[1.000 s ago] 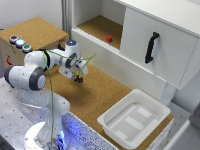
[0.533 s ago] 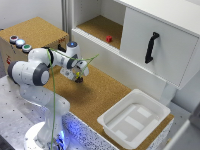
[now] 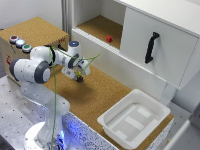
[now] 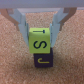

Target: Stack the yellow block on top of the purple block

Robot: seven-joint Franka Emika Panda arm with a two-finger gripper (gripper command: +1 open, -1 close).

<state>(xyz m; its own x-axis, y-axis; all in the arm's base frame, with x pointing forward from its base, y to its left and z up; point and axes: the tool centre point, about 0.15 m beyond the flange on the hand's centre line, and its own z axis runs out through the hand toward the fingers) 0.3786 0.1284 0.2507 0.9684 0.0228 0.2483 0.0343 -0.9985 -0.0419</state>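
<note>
In the wrist view the yellow block (image 4: 39,39), a bright cube with dark letters, sits between my gripper's (image 4: 41,36) two fingers, which press on its sides. Directly beneath it is the purple block (image 4: 42,61), dark with a yellow letter, resting on the cork surface; the yellow block appears to touch its top face. In the exterior view my gripper (image 3: 79,75) points down over the cork mat, in front of the cabinet. Only a small dark shape, the purple block (image 3: 79,78), shows under the fingers there, and a little of the yellow block shows between them.
A white tub (image 3: 150,107) stands on the mat at the exterior view's right. A small red cube (image 3: 109,38) lies on the open cabinet shelf, beside a door with a black handle (image 3: 151,47). A box with coloured buttons (image 3: 20,42) stands at the left.
My gripper has come down a little toward the cork mat, still holding the yellow block. Nothing else has moved.
</note>
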